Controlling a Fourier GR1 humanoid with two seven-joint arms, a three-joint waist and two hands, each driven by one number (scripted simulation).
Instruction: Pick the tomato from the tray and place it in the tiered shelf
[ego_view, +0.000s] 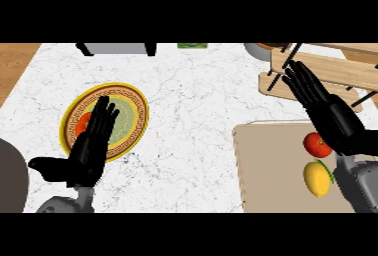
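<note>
Head view shows us the white table from above. At the far left edge sits a dark shape that is cut off, and we cannot tell what it is.

Next comes our left hand, flat and open with its fingers straight, holding nothing. We think it is there because the job belongs to this side. It lies over a round plate with a gold rim. Something red and orange peeks out from under it, but the hand hides most of it, so we cannot name it.

Along the top edge a grey box, a small green thing and a bowl are all cut off.

Farther right is the tan tray. The tomato lies on it, near its right side, with a yellow fruit just beside it, nearer to us.

Our right hand is open too, fingers straight, gripping nothing and pointing toward the wooden tiered shelf. The heel of this hand covers the tomato's right edge, and we cannot tell if they touch. We guess the tomato is not the thing to pick.

The shelf runs off the picture, so we cannot see all its levels.
</note>
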